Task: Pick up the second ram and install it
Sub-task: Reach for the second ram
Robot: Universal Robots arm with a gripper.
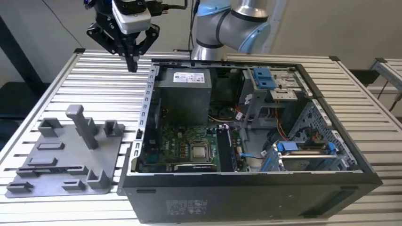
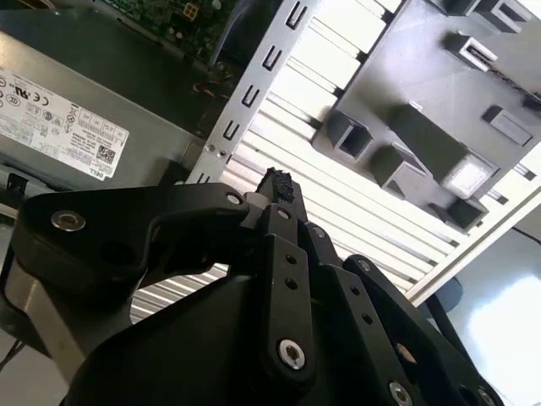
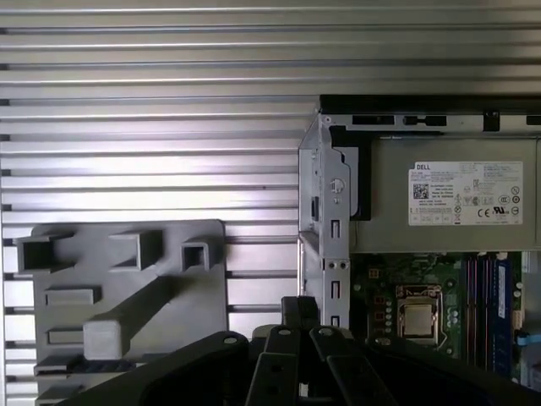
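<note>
Lower left of the exterior view: I read the second ram (image 1: 49, 168) as the dark stick sitting on edge in the grey tray (image 1: 66, 153) on the worktop (image 1: 63, 80), its long axis running left–right across the frame. The jaws hang in the upper left, closed on nothing and well apart from the stick, which lies toward the frame's bottom. The tray's tall peg (image 1: 83, 126) stands between them. Right of both, the open computer case (image 1: 251, 188) has its wall near the jaws.

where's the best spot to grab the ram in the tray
Likely the ram by the middle of its top edge, from straight above: it seems to sit on edge in a slot of the tray, so only that thin edge is exposed.
</note>
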